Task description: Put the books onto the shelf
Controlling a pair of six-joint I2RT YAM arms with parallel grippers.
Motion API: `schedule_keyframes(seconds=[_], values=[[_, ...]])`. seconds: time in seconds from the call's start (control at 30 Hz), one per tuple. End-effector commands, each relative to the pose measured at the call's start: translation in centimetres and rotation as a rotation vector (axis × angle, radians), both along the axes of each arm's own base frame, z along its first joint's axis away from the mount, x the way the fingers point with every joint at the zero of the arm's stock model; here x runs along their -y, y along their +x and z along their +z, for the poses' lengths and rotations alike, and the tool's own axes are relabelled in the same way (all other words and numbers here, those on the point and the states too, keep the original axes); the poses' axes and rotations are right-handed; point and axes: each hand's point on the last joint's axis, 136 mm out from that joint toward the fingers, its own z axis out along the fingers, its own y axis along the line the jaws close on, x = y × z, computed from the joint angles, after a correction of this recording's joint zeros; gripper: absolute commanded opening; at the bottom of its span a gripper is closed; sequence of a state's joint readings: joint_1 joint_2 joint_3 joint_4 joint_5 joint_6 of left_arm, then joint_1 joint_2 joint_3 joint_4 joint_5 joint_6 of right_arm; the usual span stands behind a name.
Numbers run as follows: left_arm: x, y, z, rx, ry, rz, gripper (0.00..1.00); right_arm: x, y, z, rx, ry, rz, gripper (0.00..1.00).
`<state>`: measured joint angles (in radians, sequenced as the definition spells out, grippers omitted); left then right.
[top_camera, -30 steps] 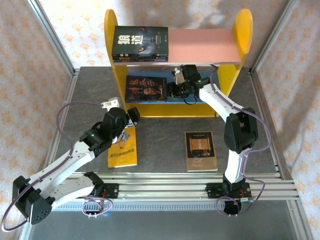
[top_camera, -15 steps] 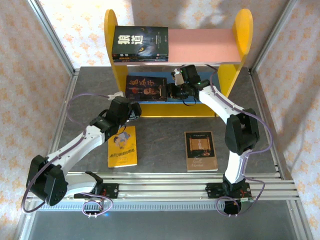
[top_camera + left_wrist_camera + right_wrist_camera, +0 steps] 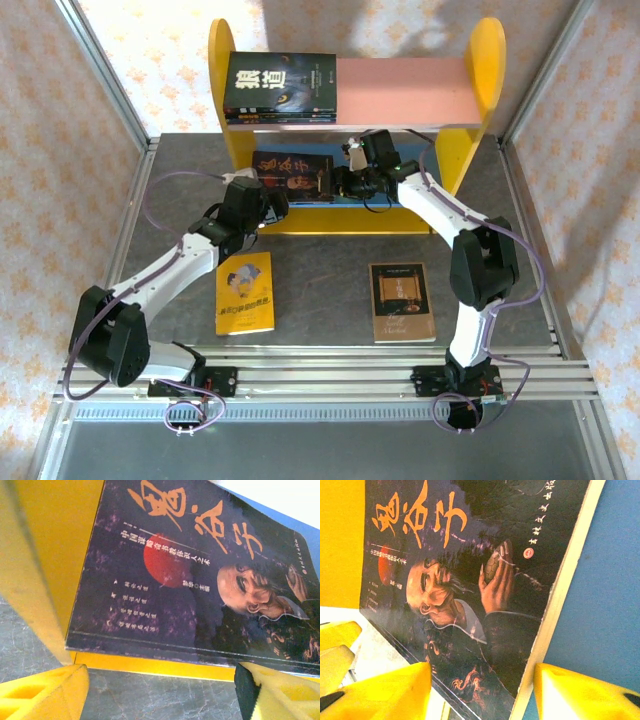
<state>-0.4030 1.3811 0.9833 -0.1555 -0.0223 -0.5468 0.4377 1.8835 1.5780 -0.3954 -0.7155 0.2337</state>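
A dark book (image 3: 292, 175) (image 3: 200, 580) (image 3: 465, 580) with orange Chinese characters lies on the blue lower board (image 3: 610, 580) of the shelf (image 3: 405, 90), against its left yellow panel (image 3: 50, 540). My right gripper (image 3: 338, 180) (image 3: 482, 680) is open, its fingers astride the book's near right corner. My left gripper (image 3: 272, 205) (image 3: 161, 680) is open just in front of the shelf's front edge, the dark book just beyond its fingers. A stack of black books (image 3: 280, 88) rests on the pink upper board. A yellow book (image 3: 245, 292) and a brown book (image 3: 402, 300) lie flat on the table.
The grey table (image 3: 320, 270) is fenced by metal rails and patterned walls. The shelf's right yellow panel (image 3: 485, 60) stands behind my right arm. Cables loop from both arms.
My left arm has swung from over the yellow book forward to the shelf's front edge. The right gripper has stayed at the dark book's corner.
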Motion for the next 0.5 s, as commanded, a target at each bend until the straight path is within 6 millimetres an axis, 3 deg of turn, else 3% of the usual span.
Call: schedule_keyframes(seconds=[0.0, 0.47], values=[[-0.06, 1.26, 1.60, 0.058, 0.012, -0.004, 0.79, -1.39, -0.79, 1.29, 0.014, 0.065, 0.041, 0.55], [-0.18, 1.98, 1.04, 0.078, 0.014, 0.014, 0.78, -1.68, -0.68, 1.68, 0.017, 0.088, 0.045, 0.55]])
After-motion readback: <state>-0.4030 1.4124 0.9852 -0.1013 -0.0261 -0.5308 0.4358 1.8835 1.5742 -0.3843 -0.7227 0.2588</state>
